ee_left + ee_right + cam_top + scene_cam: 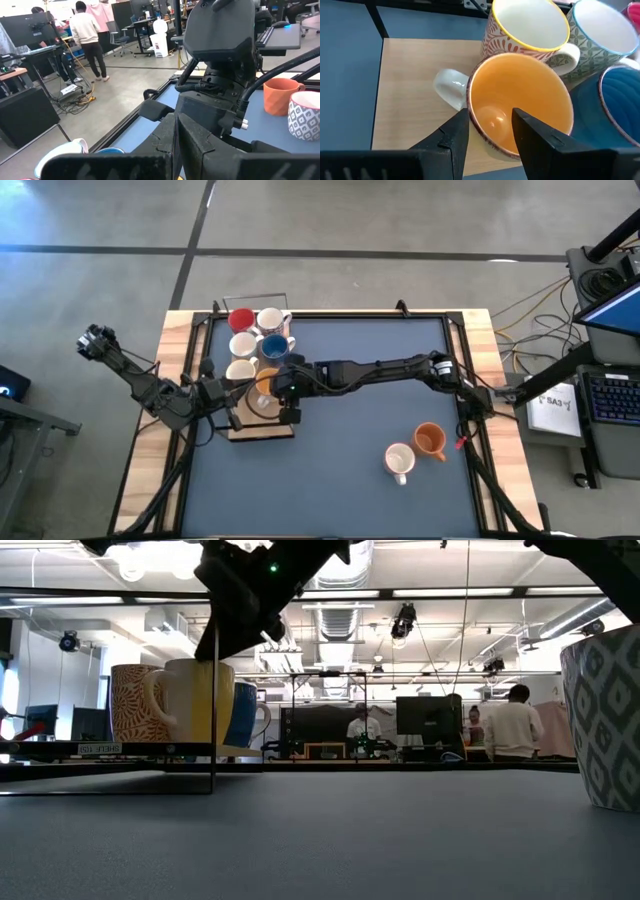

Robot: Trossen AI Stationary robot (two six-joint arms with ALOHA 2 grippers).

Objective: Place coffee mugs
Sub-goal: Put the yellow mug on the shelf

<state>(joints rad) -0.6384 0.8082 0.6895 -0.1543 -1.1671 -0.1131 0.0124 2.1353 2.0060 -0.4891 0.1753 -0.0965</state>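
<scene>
Six mugs stand in two rows on a wooden board (262,430): red (241,319), white (272,321), white (243,345), blue (274,348), cream (240,370), and one with an orange inside (520,100) and a white handle (447,87). My right gripper (490,117) is open over that last mug, one finger inside the rim and one outside, beside the handle. A white patterned mug (399,459) and an orange mug (430,440) stand on the blue mat at the right. My left gripper (222,393) is at the board's left edge, its fingers together (175,117). My right gripper straddles the orange-inside mug's near wall (472,122) from above, with a gap between the inner finger and the wall; whether the outer finger (452,137) touches it, I cannot tell. My left gripper is by the board's left edge; it is well above the board and does not touch it.
A thin metal frame (250,300) stands at the board's far end. Raised black rails (478,340) border the blue mat (370,340). In the low view the patterned mug (605,720) stands close at the right. People and desks show in the room beyond.
</scene>
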